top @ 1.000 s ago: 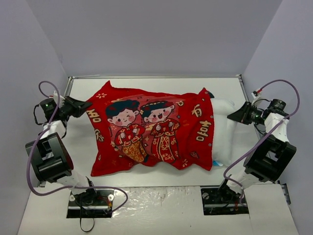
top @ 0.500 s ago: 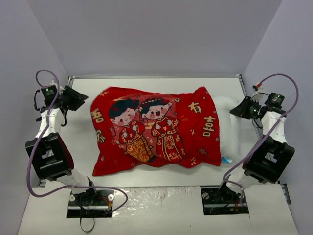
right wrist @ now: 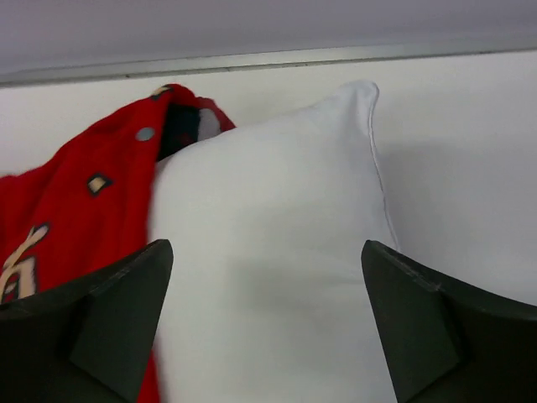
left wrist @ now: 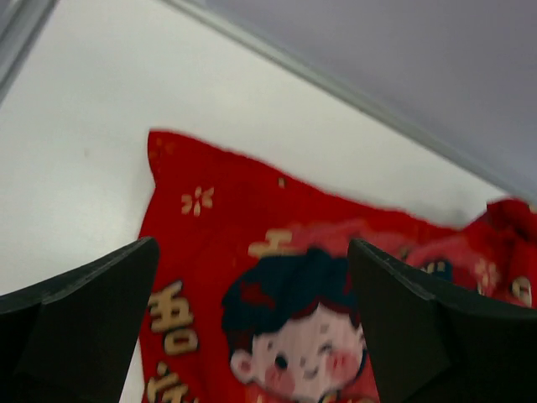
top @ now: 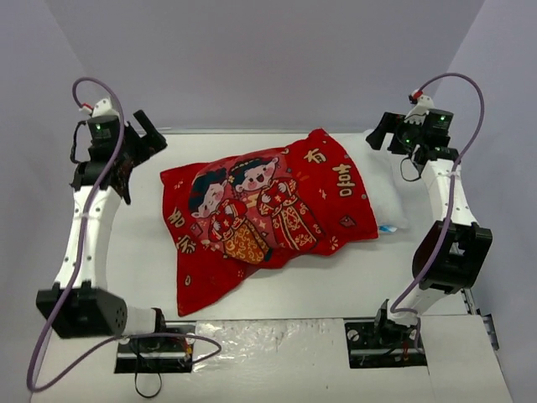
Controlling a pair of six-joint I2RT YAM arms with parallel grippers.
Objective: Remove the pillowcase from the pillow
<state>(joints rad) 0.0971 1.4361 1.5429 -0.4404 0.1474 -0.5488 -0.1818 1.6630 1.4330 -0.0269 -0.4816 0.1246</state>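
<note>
The red pillowcase [top: 268, 210], printed with two cartoon children, lies slanted across the table, still covering most of the pillow. The white pillow [top: 384, 200] sticks out of its right end, with a small blue tag [top: 388, 227] at its near edge. My left gripper [top: 149, 134] is raised above the pillowcase's far left corner, open and empty. In the left wrist view its fingertips [left wrist: 92, 311] frame the pillowcase [left wrist: 252, 252] below. My right gripper [top: 377, 134] hangs open over the bare pillow end [right wrist: 268, 210], with the pillowcase's open edge [right wrist: 75, 193] to its left.
A metal rail [top: 252, 132] runs along the table's far edge, with grey walls [top: 50, 101] close on both sides and behind. The arms' base plates [top: 155, 346] sit at the near edge. Purple cables [top: 470, 92] loop off both wrists.
Both grippers opened and let go, then rose and pulled back toward the far corners. The pillowcase and pillow swung round; the pillowcase's near left corner now trails toward the front.
</note>
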